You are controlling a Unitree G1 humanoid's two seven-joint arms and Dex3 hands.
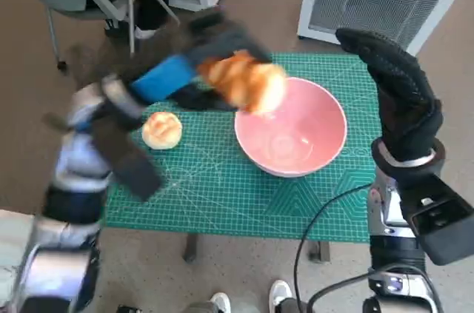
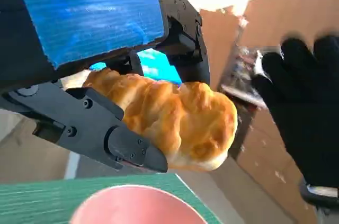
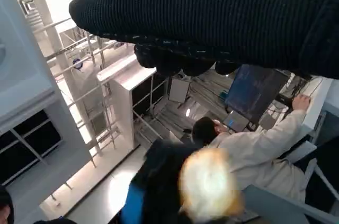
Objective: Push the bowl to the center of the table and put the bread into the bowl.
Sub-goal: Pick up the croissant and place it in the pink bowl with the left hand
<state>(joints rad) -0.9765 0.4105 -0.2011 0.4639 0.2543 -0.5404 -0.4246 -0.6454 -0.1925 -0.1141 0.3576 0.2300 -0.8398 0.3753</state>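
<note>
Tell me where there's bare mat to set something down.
Free: the mat's near strip in front of the bowl, and the far right corner behind it. Crowded: the left side, where a bun lies beside the left hand holding bread over the bowl's rim.

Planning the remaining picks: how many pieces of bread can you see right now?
2. One bread is held in the left hand above the pink bowl's rim; a round bun lies on the green mat left of the bowl. None shows inside the bowl.
</note>
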